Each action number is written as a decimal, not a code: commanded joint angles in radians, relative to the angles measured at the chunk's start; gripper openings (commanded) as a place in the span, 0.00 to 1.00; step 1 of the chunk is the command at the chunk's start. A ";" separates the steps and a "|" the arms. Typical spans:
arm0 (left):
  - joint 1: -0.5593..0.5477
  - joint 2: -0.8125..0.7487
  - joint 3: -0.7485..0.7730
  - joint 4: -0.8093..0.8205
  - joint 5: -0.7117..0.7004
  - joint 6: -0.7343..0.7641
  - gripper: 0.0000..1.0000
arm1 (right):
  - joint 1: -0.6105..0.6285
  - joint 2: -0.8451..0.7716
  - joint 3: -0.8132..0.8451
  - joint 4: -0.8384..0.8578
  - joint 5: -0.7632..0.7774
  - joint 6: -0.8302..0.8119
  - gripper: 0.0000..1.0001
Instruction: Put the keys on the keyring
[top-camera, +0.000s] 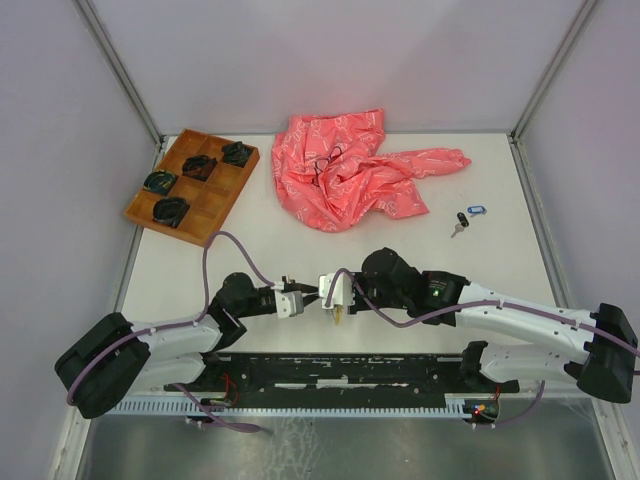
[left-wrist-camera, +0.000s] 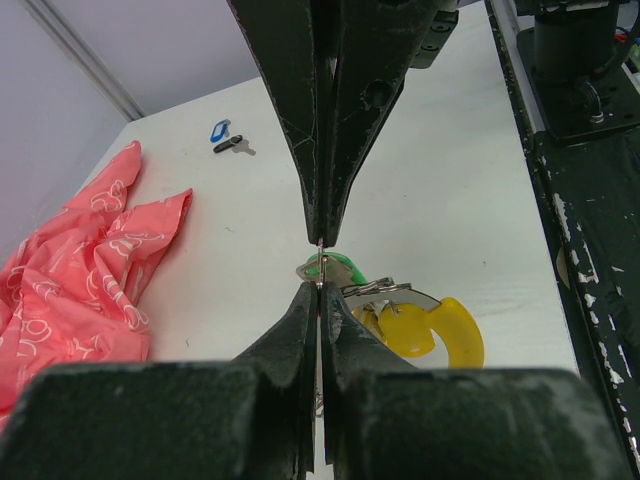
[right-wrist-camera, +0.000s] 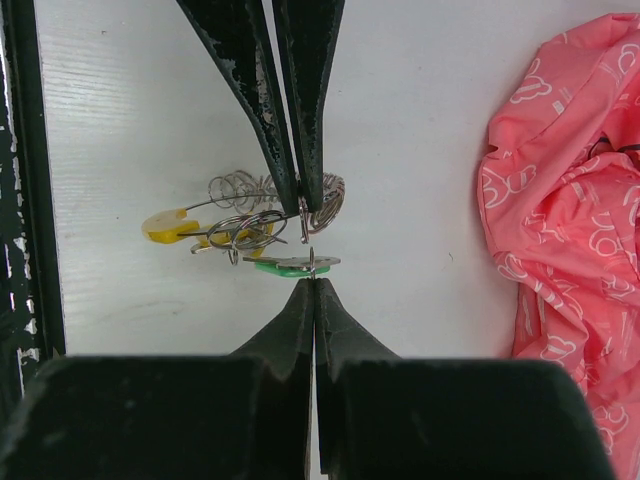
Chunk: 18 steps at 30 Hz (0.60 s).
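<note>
Grey keyring (right-wrist-camera: 235, 190) seems pinched by tight-closed left tool (left-wrist-camera: 319, 262) and right tool (right-wrist-camera: 308, 240); green key (right-wrist-camera: 285, 266), yellow key (right-wrist-camera: 165, 228) just beside it.

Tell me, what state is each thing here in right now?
left gripper, shut on the keyring
right gripper, shut on the green key
yellow key, hanging from the keyring
blue key, loose on the table
black key, loose beside it
pink cloth, crumpled
wooden tray, dark bundles in some compartments

Keyring (right-wrist-camera: 236, 187) shiny coiled wire; bag (top-camera: 370, 190) glossy, probably plastic.
</note>
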 joint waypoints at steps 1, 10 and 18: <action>0.000 -0.019 0.023 0.047 0.012 -0.005 0.03 | 0.006 -0.029 0.005 0.042 -0.013 0.012 0.01; 0.000 -0.018 0.025 0.046 0.011 -0.005 0.03 | 0.006 -0.027 0.007 0.047 -0.040 0.020 0.01; 0.000 -0.015 0.028 0.040 0.016 -0.005 0.03 | 0.007 -0.027 0.008 0.052 -0.039 0.017 0.01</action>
